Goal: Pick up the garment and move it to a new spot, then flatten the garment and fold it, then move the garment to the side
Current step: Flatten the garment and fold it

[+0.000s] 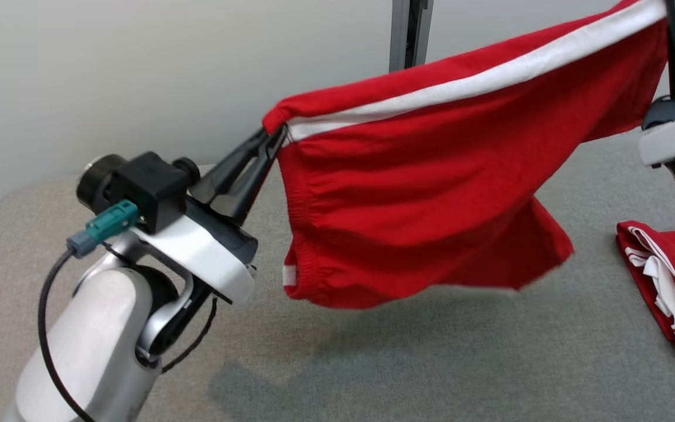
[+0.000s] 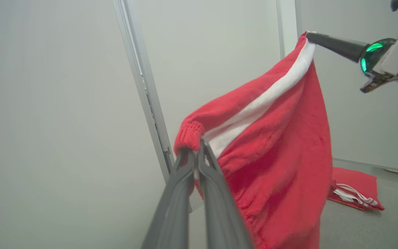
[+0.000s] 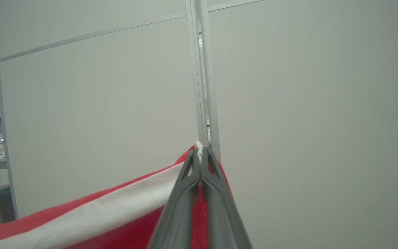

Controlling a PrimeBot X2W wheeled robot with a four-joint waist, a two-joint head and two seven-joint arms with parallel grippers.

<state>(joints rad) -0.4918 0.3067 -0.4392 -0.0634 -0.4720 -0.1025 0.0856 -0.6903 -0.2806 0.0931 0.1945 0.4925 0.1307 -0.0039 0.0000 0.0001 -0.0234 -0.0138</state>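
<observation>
Head view: red garment held aloft over grey table, stretched between both grippers. Left gripper clamped on waistband corner; right gripper pinched on far end of white stripe (upper right). Second red garment laid folded on table at right.

Left wrist view: left gripper seen closed on ribbed corner, cloth hung below.

Right wrist view: right gripper pressed shut on stripe edge.

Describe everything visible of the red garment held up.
The red garment looks like knit shorts with a white side stripe and a ribbed waistband. It hangs stretched in the air, the left claw pinching the waistband corner, the right claw the higher far end. Its lower edge dangles above the grey surface.
</observation>
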